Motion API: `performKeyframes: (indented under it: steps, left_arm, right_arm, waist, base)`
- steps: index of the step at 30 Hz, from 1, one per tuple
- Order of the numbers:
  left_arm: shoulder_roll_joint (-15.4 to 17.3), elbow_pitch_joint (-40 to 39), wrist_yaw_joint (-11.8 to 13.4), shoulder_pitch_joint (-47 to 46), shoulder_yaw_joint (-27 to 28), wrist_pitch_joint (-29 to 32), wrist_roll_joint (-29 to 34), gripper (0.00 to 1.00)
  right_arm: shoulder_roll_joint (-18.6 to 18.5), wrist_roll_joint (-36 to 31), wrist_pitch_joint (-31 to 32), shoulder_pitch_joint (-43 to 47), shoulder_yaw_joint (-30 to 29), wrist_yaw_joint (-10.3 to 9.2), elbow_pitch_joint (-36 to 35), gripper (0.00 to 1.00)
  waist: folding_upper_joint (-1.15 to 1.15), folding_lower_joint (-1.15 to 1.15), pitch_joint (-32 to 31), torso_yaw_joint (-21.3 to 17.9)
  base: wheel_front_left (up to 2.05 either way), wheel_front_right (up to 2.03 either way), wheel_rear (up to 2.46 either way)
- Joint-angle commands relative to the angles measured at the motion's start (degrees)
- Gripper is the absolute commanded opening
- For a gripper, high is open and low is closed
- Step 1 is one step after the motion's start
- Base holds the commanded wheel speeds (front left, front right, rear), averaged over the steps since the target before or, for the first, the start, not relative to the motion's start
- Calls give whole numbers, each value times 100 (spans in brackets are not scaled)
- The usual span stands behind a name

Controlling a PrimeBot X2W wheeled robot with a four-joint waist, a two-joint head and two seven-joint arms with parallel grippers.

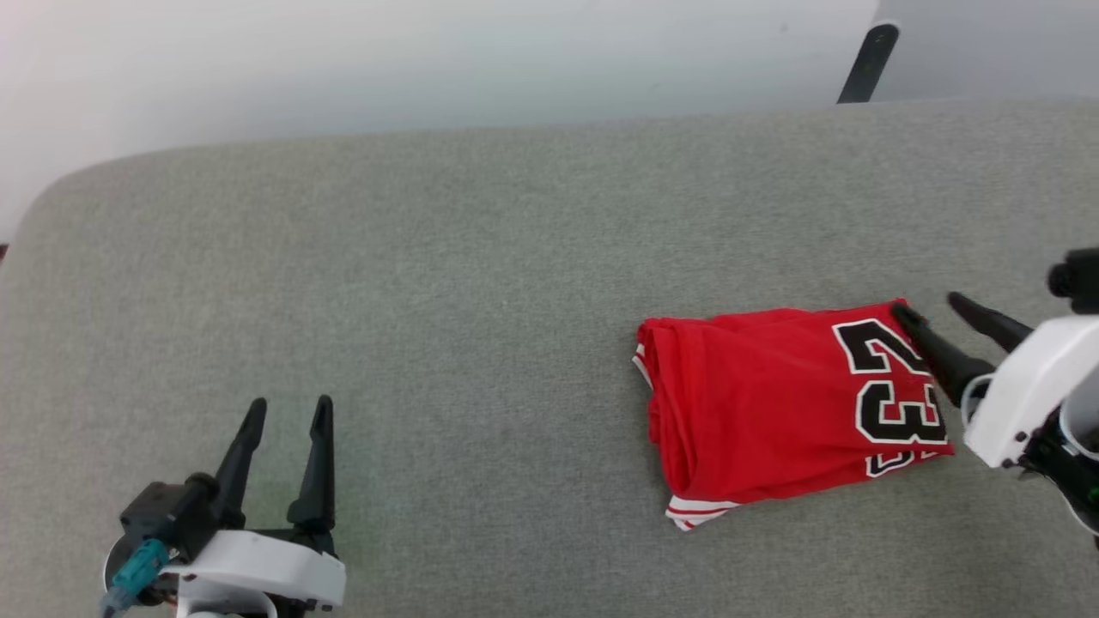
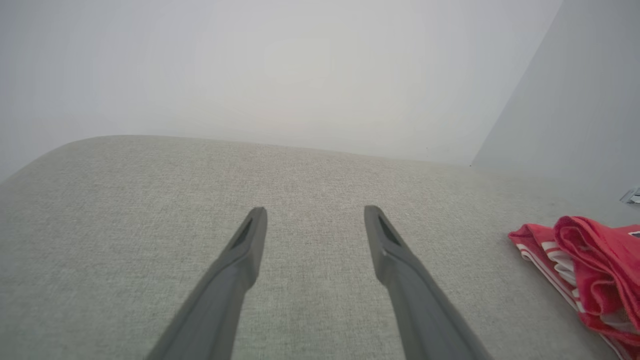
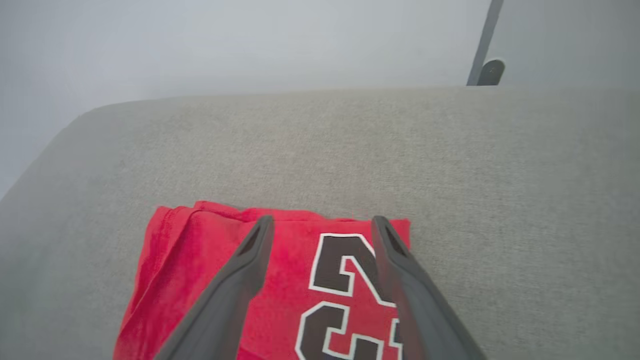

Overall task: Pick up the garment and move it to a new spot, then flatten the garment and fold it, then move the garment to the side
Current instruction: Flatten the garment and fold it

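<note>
- Folded into a compact red block, with the black, white-outlined 23 facing up: the garment (image 1: 773, 403), flat on the grey fabric surface (image 1: 429, 283), right of centre in the head view.
- White-and-red striped trim peeking out at its near left corner and along the left edge.
- Stacked folds on that left side, seen on the garment (image 2: 590, 260) as rolled red layers at the right edge of the left wrist view.
- At its far right corner, beside the 23: the right gripper (image 1: 927, 306), fingers spread apart and clamped on nothing.
- One fingertip over the corner of the cloth, the other past the edge above bare surface; contact with the cloth impossible to tell.
- In the right wrist view, the same right gripper (image 3: 322, 222) with both dark fingers splayed across the garment (image 3: 175, 270), tips near its far edge, the digit 2 between them.
- Well apart, at the lower left of the head view: the left gripper (image 1: 291, 403), fingers likewise wide and empty, over bare grey fabric.
- Same wide spread of the left gripper (image 2: 315, 211) in its own wrist view.
- Beyond the far edge of the surface: a pale wall (image 1: 343, 60) and a dark slanted bar (image 1: 867, 64) at the upper right.
</note>
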Motion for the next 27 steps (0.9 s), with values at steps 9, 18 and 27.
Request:
performKeyframes:
  steps: [9, 18, 27]
  left_arm:
    - [150, 215, -14, 249, 35, 4, -216, 100]
    - [120, 204, 11, 592, 151, 4, -213, 100]
    - [103, -301, 205, 1030, 172, 4, 157, 100]
  right_arm:
    - [18, -470, -1547, 597, -135, -10, 436, 100]
    - [176, -926, -2880, 1090, -160, -10, 555, 100]
    - [377, -1272, -3501, 1412, -423, -10, 430, 100]
  waist:
    - [0, 0, -386, -177]
    - [0, 0, -703, -197]
    - [0, 0, -920, -121]
  base:
    - [0, 0, 0]
    - [0, 0, 0]
    - [0, 0, 0]
